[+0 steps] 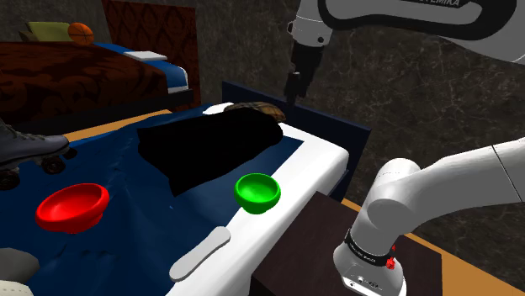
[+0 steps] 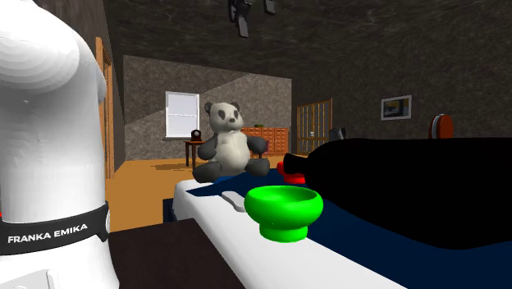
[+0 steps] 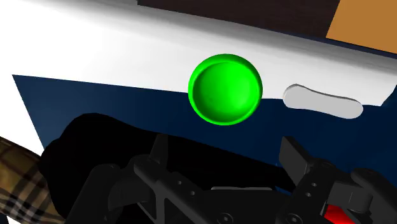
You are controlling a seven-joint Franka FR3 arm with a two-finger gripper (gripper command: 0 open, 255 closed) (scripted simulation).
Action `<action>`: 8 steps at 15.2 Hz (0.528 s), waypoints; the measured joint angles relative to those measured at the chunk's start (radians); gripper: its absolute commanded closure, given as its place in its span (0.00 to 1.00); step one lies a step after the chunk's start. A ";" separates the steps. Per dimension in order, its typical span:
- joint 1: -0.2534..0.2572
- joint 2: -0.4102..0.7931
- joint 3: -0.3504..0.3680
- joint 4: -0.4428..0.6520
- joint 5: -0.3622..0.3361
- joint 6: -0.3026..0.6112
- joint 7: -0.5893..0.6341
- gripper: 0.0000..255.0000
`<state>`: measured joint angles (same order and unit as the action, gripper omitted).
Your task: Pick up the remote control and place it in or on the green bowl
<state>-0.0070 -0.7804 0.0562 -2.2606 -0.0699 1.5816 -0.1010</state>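
A light grey remote control (image 1: 200, 252) lies flat near the white edge of the blue-covered bed (image 1: 126, 181), toward the shoulder view's lower left of the green bowl (image 1: 257, 192). The bowl stands upright and holds nothing (image 3: 224, 89), with the remote (image 3: 322, 102) a short gap to one side of it. From the second exterior view, the bowl (image 2: 283, 209) sits near the bed's edge. My black gripper (image 1: 293, 99) hangs high over the far end of the bed, well above bowl and remote. Its fingers (image 3: 159, 149) stand apart with nothing between them; the gripper (image 3: 227, 156) is open.
A big black shape (image 1: 210, 143) lies across the bed beyond the bowl, with a plaid item (image 1: 252, 109) at its far end. A red bowl (image 1: 73, 206) and a roller skate (image 1: 25, 147) sit toward the shoulder view's left. A toy panda (image 2: 227, 144) sits on the bed.
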 measured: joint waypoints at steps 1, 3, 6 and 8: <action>0.000 0.000 0.000 0.000 0.000 0.000 0.000 0.00; 0.015 0.019 0.004 -0.018 0.004 0.034 -0.019 0.00; 0.045 0.070 0.001 -0.058 0.005 0.120 -0.075 0.00; 0.070 0.100 0.007 -0.082 0.011 0.171 -0.107 0.00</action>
<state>0.0629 -0.6800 0.0631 -2.3424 -0.0588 1.7526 -0.2083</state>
